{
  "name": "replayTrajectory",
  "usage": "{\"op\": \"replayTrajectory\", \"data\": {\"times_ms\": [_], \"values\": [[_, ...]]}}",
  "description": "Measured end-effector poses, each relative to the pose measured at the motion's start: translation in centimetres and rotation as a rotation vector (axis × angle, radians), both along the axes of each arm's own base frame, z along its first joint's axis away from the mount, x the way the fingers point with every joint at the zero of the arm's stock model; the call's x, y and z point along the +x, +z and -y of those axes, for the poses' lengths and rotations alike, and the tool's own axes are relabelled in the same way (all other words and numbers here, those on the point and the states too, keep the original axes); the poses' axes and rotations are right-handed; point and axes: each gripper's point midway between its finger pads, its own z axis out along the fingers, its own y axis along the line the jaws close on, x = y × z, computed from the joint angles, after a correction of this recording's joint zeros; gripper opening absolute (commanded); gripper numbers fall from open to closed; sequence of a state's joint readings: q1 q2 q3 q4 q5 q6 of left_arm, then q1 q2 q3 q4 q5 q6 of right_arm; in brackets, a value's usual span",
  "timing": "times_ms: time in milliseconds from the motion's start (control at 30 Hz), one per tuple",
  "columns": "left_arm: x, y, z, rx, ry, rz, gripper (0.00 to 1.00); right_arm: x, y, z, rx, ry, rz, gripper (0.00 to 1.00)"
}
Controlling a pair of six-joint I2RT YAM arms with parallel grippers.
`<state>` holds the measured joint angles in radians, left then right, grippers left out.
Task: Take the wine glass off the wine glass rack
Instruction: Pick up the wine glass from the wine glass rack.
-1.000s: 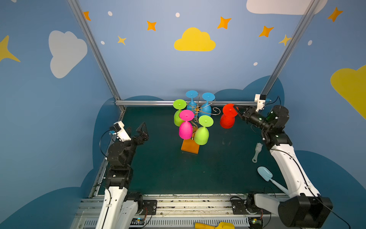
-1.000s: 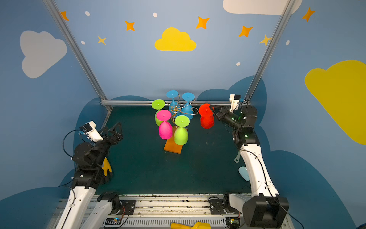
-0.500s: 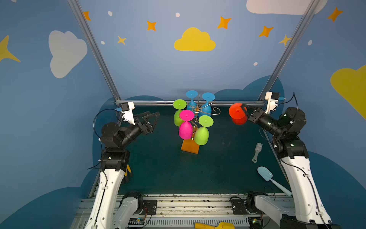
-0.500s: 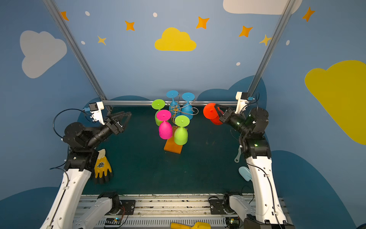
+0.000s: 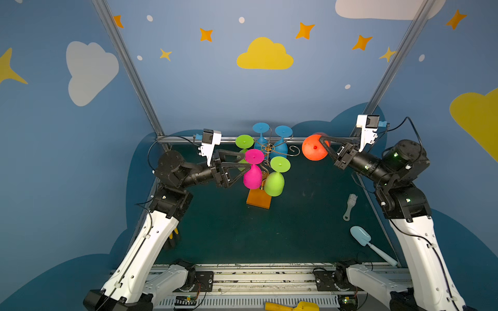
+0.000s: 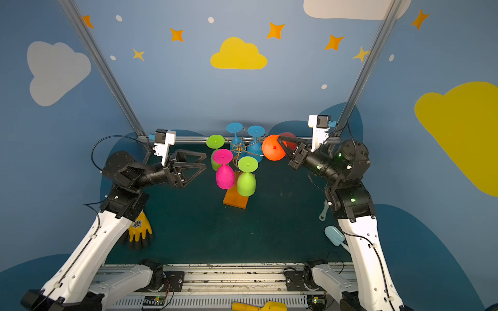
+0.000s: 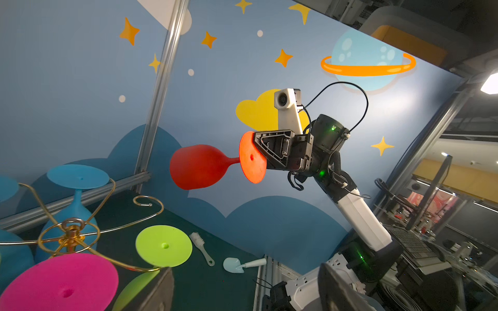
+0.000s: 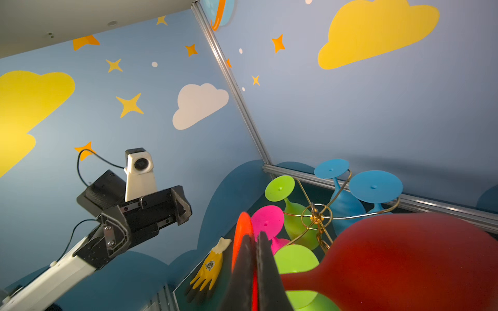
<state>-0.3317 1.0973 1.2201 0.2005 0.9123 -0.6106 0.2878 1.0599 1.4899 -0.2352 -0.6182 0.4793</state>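
I see the wine glass rack [image 5: 258, 200] centre, one wine glass [image 5: 314, 151] right of it, brush [image 5: 349, 206] and scoop [image 5: 360, 235] nearer right, glove [image 6: 139, 229] near left.

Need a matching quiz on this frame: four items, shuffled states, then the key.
Items
1. red wine glass
2. pink wine glass
3. yellow glove
4. left hand

States
A. hanging bowl-down on the wine glass rack
B. open, holding nothing
C. clamped at its foot by the right hand, off the rack
D. lying on the mat

Pairs: 1-C, 2-A, 3-D, 4-B
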Motion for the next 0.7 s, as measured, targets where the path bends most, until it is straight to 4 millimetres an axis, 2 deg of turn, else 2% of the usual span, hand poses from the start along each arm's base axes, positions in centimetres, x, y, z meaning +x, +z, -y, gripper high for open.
{"op": "replayTrajectory", "data": {"times_ms": [300,467,700], "values": [[1.4,-0.5,3.8,0.012,-0.119,-0.025,0.8,-1.0,-0.3,-4.5,-0.058,0.113,0.027,0.0],[1.3,0.8,5.6,0.001,-0.184,0.001,0.78,-1.3,-0.6,-6.6,-0.091,0.158,0.037,0.0],[1.0,1.9,7.6,-0.007,-0.256,0.032,0.68,-1.5,-1.0,-8.1,-0.117,0.181,0.049,0.0]]}}
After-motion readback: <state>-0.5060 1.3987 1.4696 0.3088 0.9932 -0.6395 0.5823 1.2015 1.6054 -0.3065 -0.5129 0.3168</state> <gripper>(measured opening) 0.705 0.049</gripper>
